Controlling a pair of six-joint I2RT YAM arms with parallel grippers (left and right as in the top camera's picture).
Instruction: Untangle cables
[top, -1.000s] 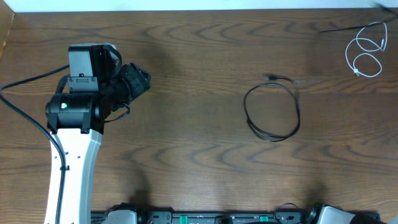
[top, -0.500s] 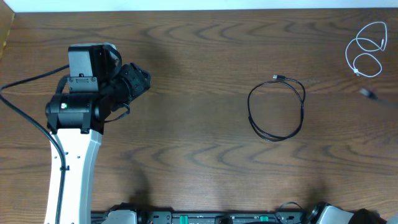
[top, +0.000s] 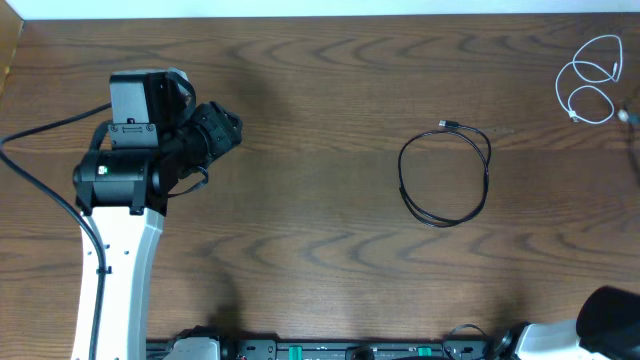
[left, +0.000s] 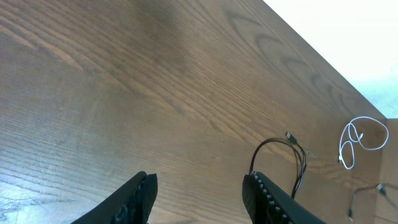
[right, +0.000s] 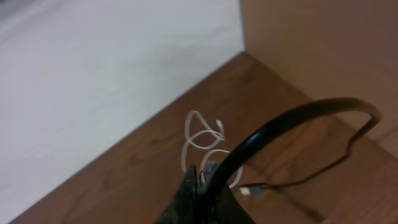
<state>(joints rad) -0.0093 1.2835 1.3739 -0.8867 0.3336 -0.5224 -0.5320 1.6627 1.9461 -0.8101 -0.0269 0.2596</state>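
No legible text or labels anywhere

On the desk (top: 320, 250), one cable (top: 402, 178) lies right of the middle. The other cable (top: 580, 86) lies in the far right corner, behind it and well apart. My left end effector (left: 198, 180) hangs over the left side, well left of both.
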